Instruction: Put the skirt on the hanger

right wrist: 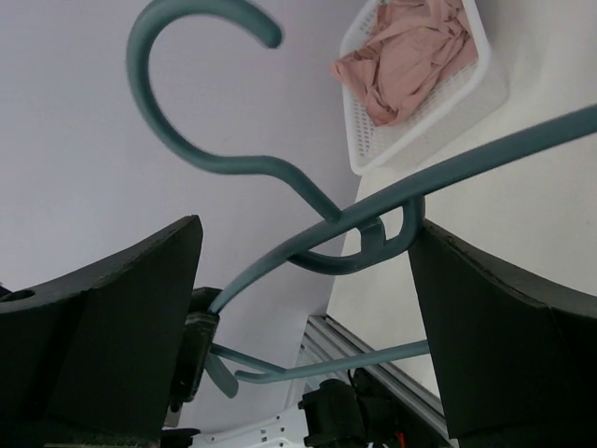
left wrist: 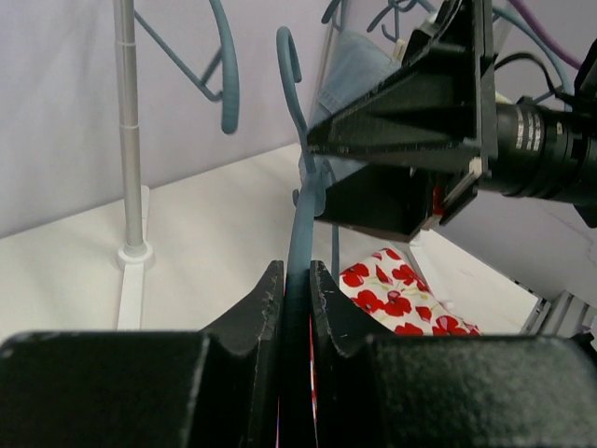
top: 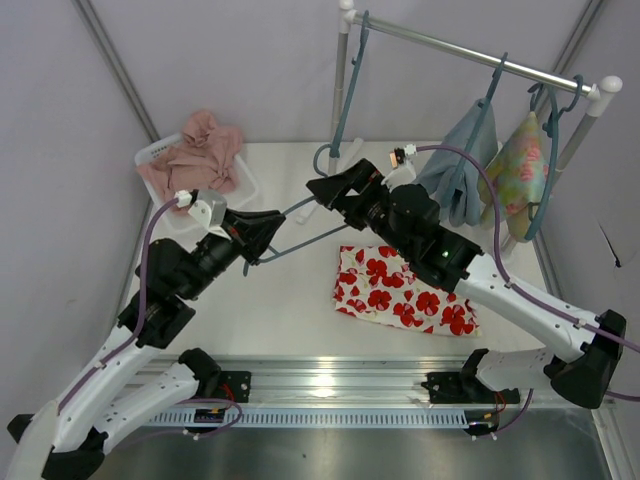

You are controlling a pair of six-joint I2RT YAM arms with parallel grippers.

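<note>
Pale lilac walls all round, and a white worktop (top: 290,320) in the middle with two arms reaching over it from the near edge. At the back left there's a white basket (top: 150,152) with a dusty-pink cloth (top: 200,155) heaped in it. Along the back right is a clothes rack (top: 450,47) with a blue garment (top: 460,165) and a pale green flowery one (top: 520,165) hanging off it, plus a couple of spare hangers. The skirt (top: 400,290), white with big red flowers, is lying flat on the worktop right of centre, mostly on the near side of the right arm, and as far as I can see neither gripper is touching it. The hanger (top: 300,245) is the teal one, and it's up in the air between the two arms, left of the skirt. The left gripper (top: 268,237) is clamped tight on one of its thin arms; the left wrist view shows both fingers (left wrist: 266,308) pressed against the plastic, with the rest of the hanger running up to its hook. The right gripper (top: 322,192) comes in from the other side with its jaws spread wide. From its own camera, the hanger's neck and the little loop under the hook sit in the gap between the two fingers (right wrist: 121,317), and neither finger looks to be touching it. So the right one is open around the hanger without gripping it. From above, the two grippers' tips are close together, nearly facing each other.
</note>
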